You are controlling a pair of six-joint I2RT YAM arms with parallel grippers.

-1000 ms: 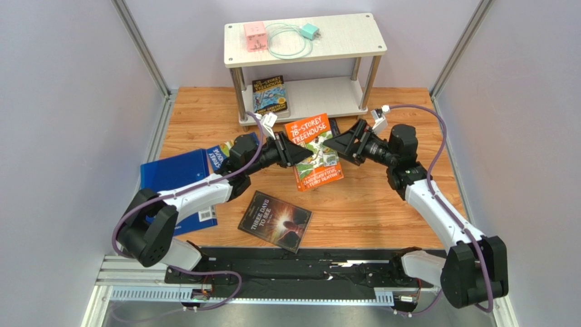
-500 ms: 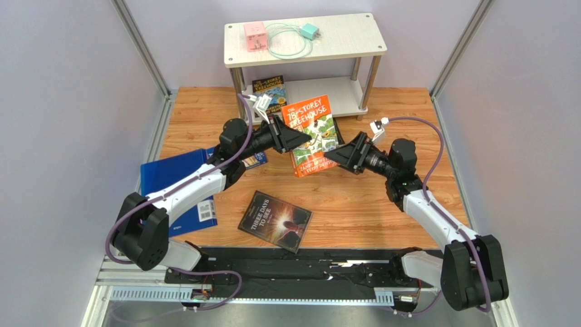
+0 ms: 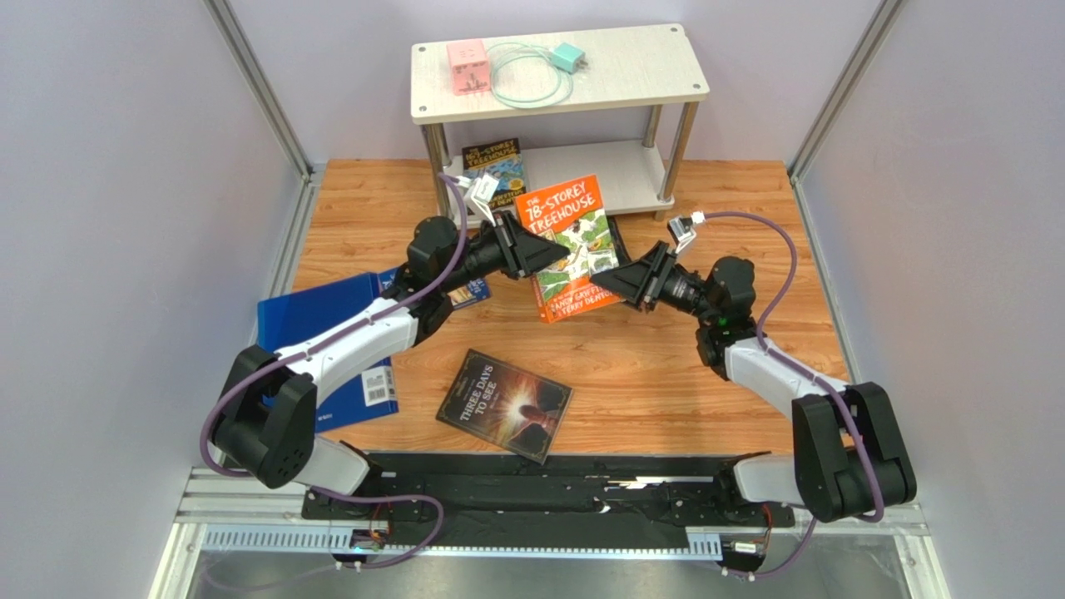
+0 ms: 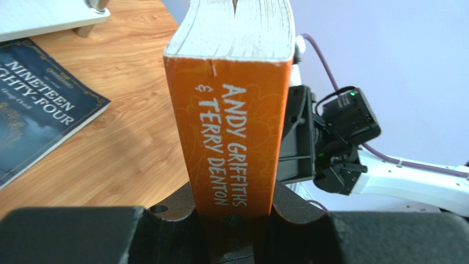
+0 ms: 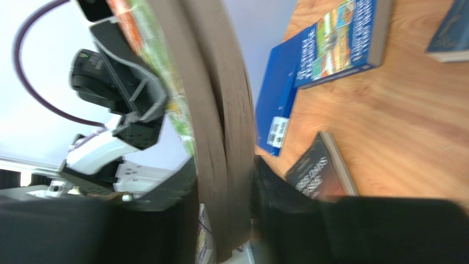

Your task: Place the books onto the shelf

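An orange book (image 3: 565, 237) hangs tilted in the air in front of the shelf (image 3: 650, 77). My left gripper (image 3: 530, 256) is shut on its spine (image 4: 231, 121), and the left wrist view shows one jaw on each cover. My right gripper (image 3: 623, 277) is closing on the opposite page edge (image 5: 220, 110); the right wrist view is blurred. Another bright book (image 3: 495, 169) lies on the shelf's lower board (image 3: 600, 175). The black "Three Days to See" (image 3: 504, 402) lies near the front. A dark "Nineteen Eighty-Four" (image 4: 38, 104) rests on the table.
A pink box (image 3: 466, 65), a teal plug (image 3: 569, 58) and a coiled cable (image 3: 528, 85) lie on the shelf's top board. A large blue book (image 3: 328, 343) lies at the left, with a smaller bright-covered one (image 5: 344, 38) partly on it. Grey walls close in both sides.
The left gripper carried the orange book up and back toward the shelf. The right gripper followed, slid over the book's page edge and began to close on it.
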